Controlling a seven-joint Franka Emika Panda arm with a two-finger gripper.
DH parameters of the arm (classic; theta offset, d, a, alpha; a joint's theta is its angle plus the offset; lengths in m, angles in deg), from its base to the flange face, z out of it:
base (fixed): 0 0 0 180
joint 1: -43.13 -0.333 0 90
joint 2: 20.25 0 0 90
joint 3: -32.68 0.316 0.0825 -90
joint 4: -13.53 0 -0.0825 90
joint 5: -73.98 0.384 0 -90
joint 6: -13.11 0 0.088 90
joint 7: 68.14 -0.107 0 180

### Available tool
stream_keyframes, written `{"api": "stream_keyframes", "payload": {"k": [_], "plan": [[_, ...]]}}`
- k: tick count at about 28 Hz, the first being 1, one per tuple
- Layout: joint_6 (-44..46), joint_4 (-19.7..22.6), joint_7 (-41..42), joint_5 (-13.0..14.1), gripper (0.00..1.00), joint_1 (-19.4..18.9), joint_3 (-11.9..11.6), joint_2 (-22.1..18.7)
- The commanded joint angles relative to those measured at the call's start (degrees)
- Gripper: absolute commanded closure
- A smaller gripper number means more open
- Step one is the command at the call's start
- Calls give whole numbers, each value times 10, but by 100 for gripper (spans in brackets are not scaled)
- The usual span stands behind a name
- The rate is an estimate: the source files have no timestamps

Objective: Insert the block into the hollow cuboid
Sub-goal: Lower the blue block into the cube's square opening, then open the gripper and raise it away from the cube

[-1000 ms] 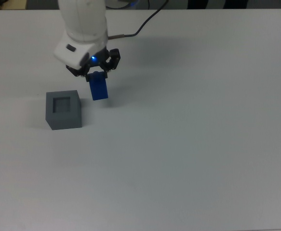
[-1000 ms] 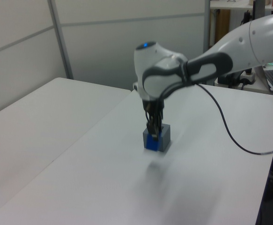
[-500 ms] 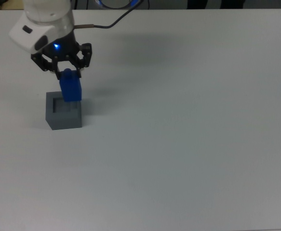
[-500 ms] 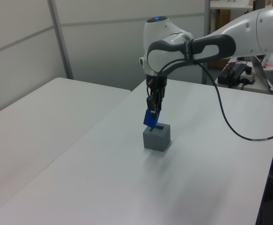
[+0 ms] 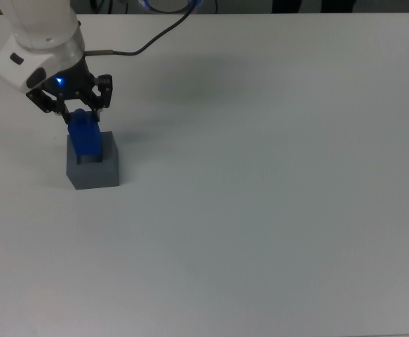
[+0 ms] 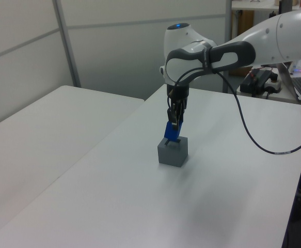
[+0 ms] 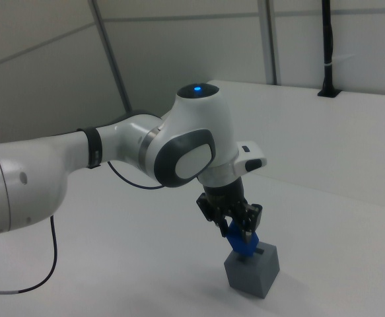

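With its jaws clamped on the blue block (image 5: 85,135), the gripper (image 5: 76,112) holds it tilted over the grey box (image 5: 94,172), at the opening's 12 o'clock edge in the top view; insertion likely calls for straightening, then lowering.

Recess of the hollow cuboid (image 5: 92,168) mostly hidden behind the block (image 5: 85,137); arm cut off by top view's upper edge.

Item count: one blue block (image 5: 85,136), positioned at the 12 o'clock edge of one grey hollow cuboid (image 5: 94,170). One robot arm (image 6: 253,44) with one two-finger gripper (image 5: 74,110). One black cable (image 6: 249,135). One white table (image 5: 274,210) surface.
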Motion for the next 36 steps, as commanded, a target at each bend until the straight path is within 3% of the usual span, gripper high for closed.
{"api": "stream_keyframes", "payload": {"k": [1,36], "plan": [[-24,-11,17,4,100,4,-2,17],[-22,11,29,2,100,9,-2,23]]}}
